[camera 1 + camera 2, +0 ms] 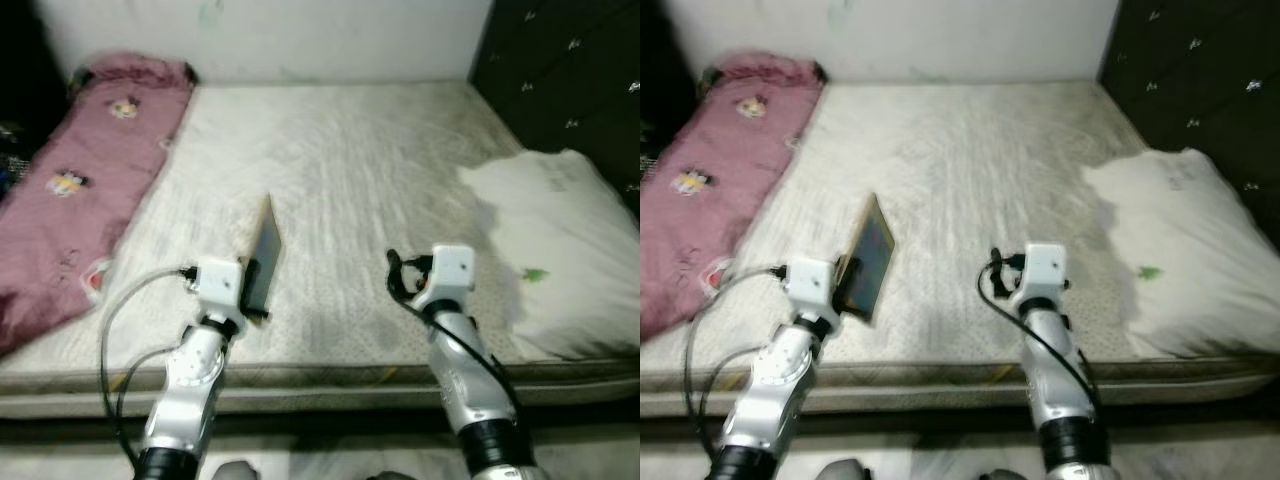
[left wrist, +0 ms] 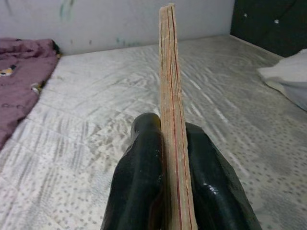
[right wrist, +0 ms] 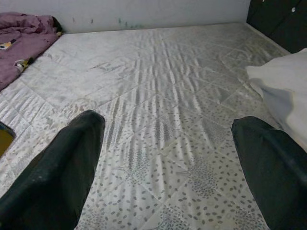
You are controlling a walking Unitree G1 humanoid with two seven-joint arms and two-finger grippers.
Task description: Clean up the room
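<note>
Above the mattress (image 1: 350,180), unlabelled book (image 2: 173,120) in left tool (image 2: 173,191).

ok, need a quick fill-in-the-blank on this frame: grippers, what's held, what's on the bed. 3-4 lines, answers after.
1. The left gripper is shut on a thin ____, held on edge above the mattress.
2. The right gripper hovers over the mattress with its fingers ____.
3. The white pillow lies on the robot's ____ side of the mattress.
4. The blanket on the opposite side is ____ in colour.

Missing words: book; open; right; pink
</note>
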